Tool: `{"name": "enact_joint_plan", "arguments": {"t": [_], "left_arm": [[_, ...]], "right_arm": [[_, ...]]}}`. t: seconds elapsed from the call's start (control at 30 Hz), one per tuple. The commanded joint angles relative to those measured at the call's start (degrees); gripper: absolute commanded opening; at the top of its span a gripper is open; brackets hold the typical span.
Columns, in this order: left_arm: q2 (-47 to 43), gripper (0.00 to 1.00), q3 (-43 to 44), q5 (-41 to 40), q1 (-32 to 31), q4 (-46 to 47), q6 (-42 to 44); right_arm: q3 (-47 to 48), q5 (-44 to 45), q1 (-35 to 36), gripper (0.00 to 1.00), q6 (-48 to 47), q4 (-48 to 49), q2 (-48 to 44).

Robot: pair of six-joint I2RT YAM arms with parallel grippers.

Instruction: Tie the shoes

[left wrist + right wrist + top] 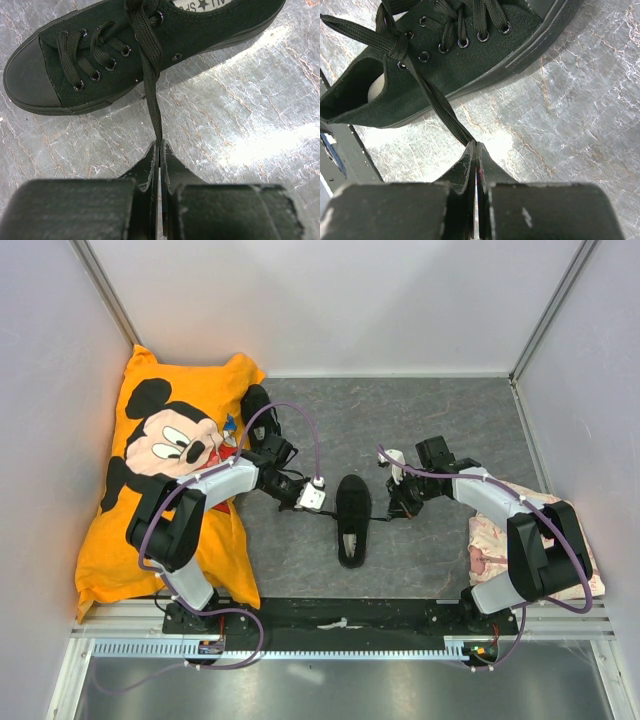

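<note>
One black low-top shoe [352, 520] lies on the grey mat between the arms, with a pale label on its insole. A second black shoe [257, 405] lies by the pillow's top right corner. My left gripper [306, 496] is just left of the middle shoe. In the left wrist view it [160, 146] is shut on a taut black lace [151, 90] running from the shoe [60, 85]. My right gripper [401, 502] is just right of the shoe. In the right wrist view it [476, 146] is shut on the other lace end [436, 106], and the two laces cross in a knot [397, 47] on the shoe [485, 65].
An orange Mickey Mouse pillow [150, 480] fills the left side under the left arm. A pink patterned cloth [495, 540] lies under the right arm. Pale walls close in the grey marbled mat [420, 420] on three sides. A black rail [340, 615] runs along the near edge.
</note>
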Motion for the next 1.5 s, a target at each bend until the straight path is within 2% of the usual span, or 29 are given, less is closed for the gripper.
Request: {"name": "enact_joint_plan", "arguments": {"t": [0.0,0.47,0.97,1.13,1.17,1.2,1.23,1.27,1.3,1.33,1.4,1.43,1.47], "left_arm": [[-1.1,0.01,-0.4,-2.0,1.1,-0.2,1.9],[-0.9,0.02,-2.2,-3.9,0.5,1.9,0.3],[0.2,0.02,-2.0,-6.2,-0.2,2.9,-0.4],[0.2,0.02,-1.8,-6.3,-0.9,3.6,-2.4],[-0.6,0.05,-1.7,-5.9,-0.9,3.7,-3.1],[-1.3,0.22,-1.7,-5.2,-0.9,3.7,-3.7],[-2.2,0.29,-1.7,-3.8,-0.9,3.7,-4.4],[-4.0,0.36,-1.7,-3.3,-0.9,3.7,-5.5],[-5.1,0.46,-1.9,-2.8,-1.0,3.7,-6.0],[-6.2,0.55,-2.4,-2.5,-0.9,3.9,-6.7],[-10.0,0.65,-2.8,-2.9,-1.0,4.2,-8.9],[-11.7,0.66,-3.3,-3.6,-0.9,4.4,-10.8],[-13.1,0.67,-3.5,-4.0,-0.9,4.4,-11.8]], "right_arm": [[-0.1,1.6,-0.6,0.00,-2.4,-1.6,0.4],[1.3,0.4,-0.9,0.00,0.1,-0.1,2.2],[1.3,3.8,-1.1,0.00,-1.1,0.5,4.0],[2.3,-1.8,-0.6,0.00,0.7,0.5,3.5],[2.6,-2.9,-0.4,0.00,1.3,0.5,3.3],[2.9,-5.3,-0.5,0.00,1.7,0.4,3.3],[3.8,-6.4,-0.3,0.04,2.0,0.1,3.4],[4.2,-7.6,-0.2,0.12,2.4,-0.5,3.4],[4.7,-8.9,-0.3,0.25,2.5,-0.9,3.3],[5.5,-9.1,-0.3,0.31,2.5,-1.2,3.2],[6.1,-8.9,-0.2,0.44,2.0,-2.3,1.9],[6.6,-8.4,-0.2,0.51,1.8,-2.8,1.3],[7.0,-8.1,-0.3,0.55,1.7,-3.1,-0.3]]}}
